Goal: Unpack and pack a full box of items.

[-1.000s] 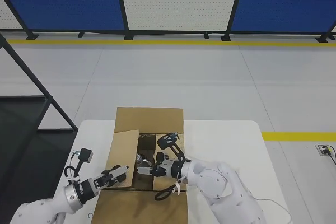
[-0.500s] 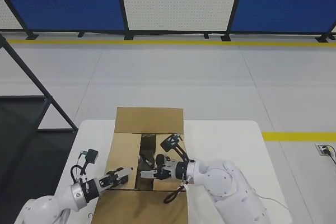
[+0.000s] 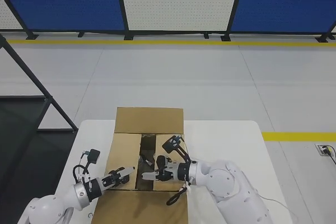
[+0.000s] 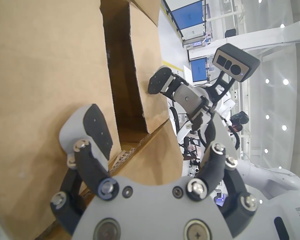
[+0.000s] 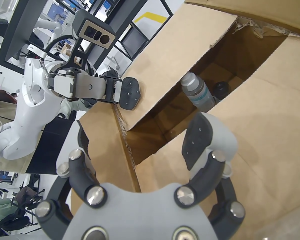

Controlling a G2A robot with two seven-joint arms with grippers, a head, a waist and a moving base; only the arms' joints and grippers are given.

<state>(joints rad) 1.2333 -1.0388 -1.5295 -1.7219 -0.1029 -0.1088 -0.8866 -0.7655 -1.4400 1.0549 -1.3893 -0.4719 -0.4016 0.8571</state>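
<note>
The cardboard box [image 3: 148,119] stands on the white table [image 3: 224,137], its two side flaps folded down with a dark gap [image 3: 147,147] between them. My left gripper [image 3: 123,178] rests open on the left flap [image 4: 45,58] near the box's front edge, one pad [image 4: 96,123] flat on the cardboard. My right gripper [image 3: 149,175] is open at the right flap's [image 5: 260,116] front corner, one finger at the top of the cardboard and the other in the air above it. Through the gap a clear bottle [image 5: 197,91] and a dark cap [image 5: 221,89] stand inside. The left gripper [image 5: 126,94] and the right gripper [image 4: 162,82] each appear across the gap from the other.
The front flap [image 3: 140,207] lies folded outward toward me and the far flap [image 3: 148,115] outward at the back. A black frame [image 3: 28,73] stands to the left of the table. Bare table lies to the right of the box.
The left flap, raised at a slant a second ago, now lies flat. Both grippers have shifted slightly toward the box's front edge and the gap has narrowed.
</note>
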